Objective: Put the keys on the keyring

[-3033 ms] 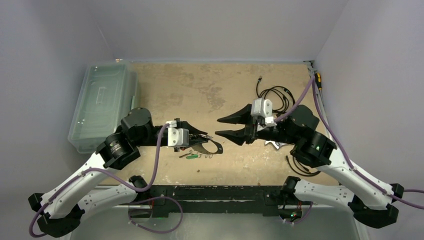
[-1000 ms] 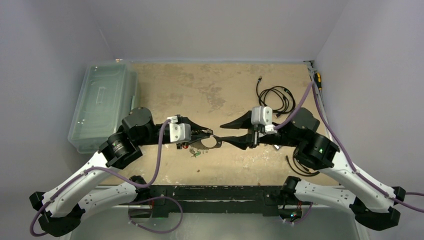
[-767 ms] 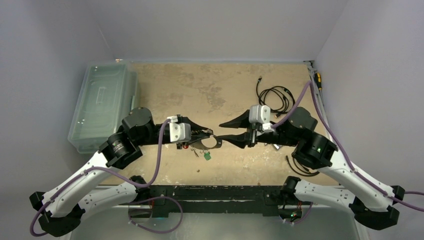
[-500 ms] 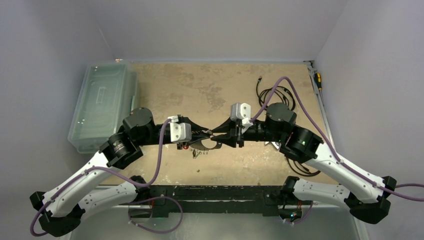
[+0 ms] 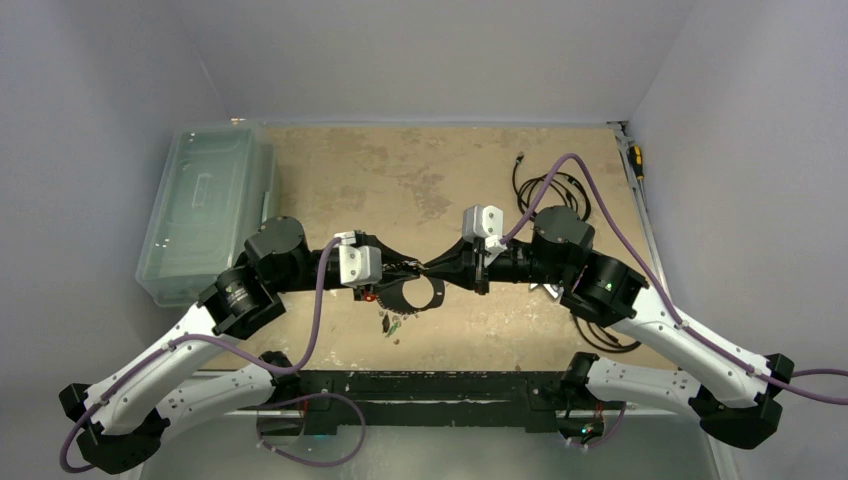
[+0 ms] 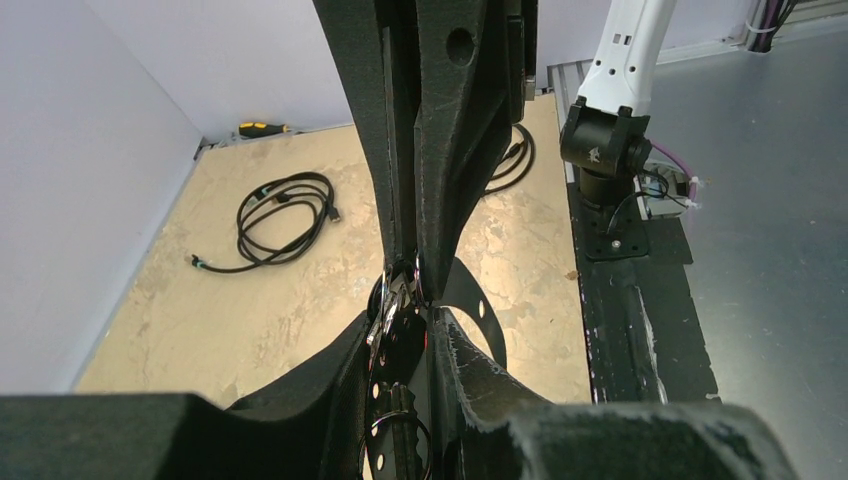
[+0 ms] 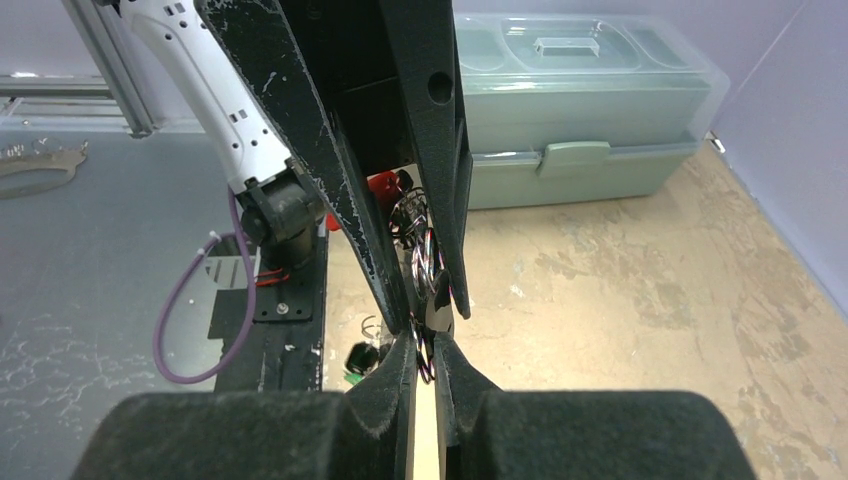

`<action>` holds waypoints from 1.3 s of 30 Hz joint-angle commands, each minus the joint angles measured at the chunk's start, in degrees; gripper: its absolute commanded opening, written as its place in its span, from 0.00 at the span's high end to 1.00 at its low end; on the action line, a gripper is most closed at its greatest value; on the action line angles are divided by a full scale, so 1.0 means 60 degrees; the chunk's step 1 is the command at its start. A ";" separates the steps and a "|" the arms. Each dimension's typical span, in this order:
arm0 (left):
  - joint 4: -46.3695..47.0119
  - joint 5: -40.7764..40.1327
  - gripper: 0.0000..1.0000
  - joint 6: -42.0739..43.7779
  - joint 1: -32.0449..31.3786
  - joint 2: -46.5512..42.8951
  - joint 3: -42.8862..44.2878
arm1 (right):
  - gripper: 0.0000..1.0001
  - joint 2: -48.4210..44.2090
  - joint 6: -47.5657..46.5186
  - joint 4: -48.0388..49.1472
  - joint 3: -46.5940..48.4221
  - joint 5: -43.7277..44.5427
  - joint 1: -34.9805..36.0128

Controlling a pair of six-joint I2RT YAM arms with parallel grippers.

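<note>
We see a worn tan table [image 5: 400, 170] between pale walls, with a clear lidded bin [image 5: 205, 205] on its left edge and a black cable [image 5: 548, 190] toward the far right corner. Near the front edge, the left gripper [image 5: 412, 266] clamps the keyring [image 5: 438, 292]. The right gripper [image 5: 436, 268], drawn narrow, pinches it too. Some of the keys [image 5: 390, 325] lie loose beside it.

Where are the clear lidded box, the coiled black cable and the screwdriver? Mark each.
clear lidded box [image 5: 205, 200], top view, middle of its lid.
coiled black cable [image 6: 295, 181], left wrist view, upper arc of the coil.
screwdriver [image 6: 262, 129], left wrist view, yellow handle.
</note>
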 commanded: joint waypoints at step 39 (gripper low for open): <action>0.2566 -0.5278 0.32 -0.1271 0.0024 -0.1331 -0.3692 | 1.00 0.1413 0.3865 0.4458 -0.3812 0.0648 -0.1450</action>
